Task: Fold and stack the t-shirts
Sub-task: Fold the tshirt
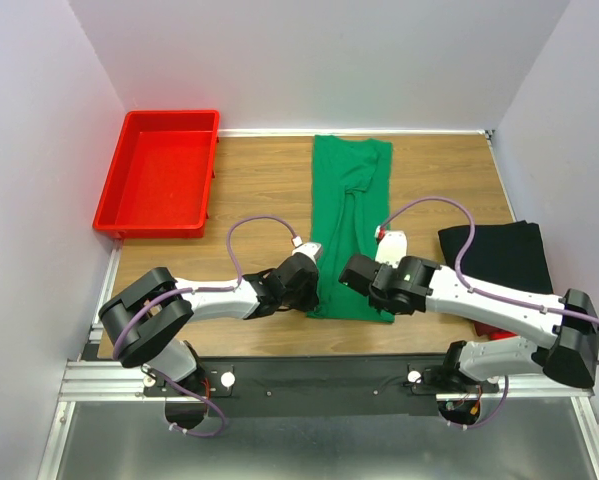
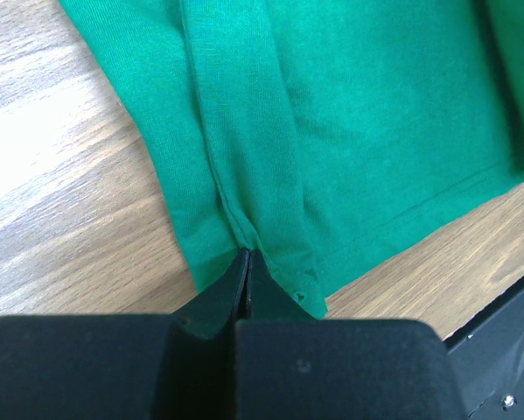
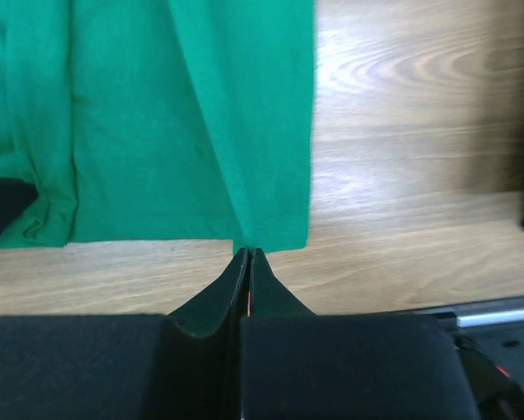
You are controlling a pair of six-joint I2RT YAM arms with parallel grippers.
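A bright green t-shirt (image 1: 349,215) lies folded into a long narrow strip down the middle of the table, collar end at the far side. My left gripper (image 1: 314,287) is shut on the near left hem of the green t-shirt (image 2: 331,114). My right gripper (image 1: 351,272) is shut on the near right hem of the same shirt (image 3: 183,114). A folded black t-shirt (image 1: 499,258) lies at the right, with a bit of red cloth (image 1: 491,331) showing under my right arm.
A rigid red plastic tray (image 1: 161,175) stands at the far left, partly off the wooden table (image 1: 259,185). White walls close the back and sides. A metal rail runs along the near edge.
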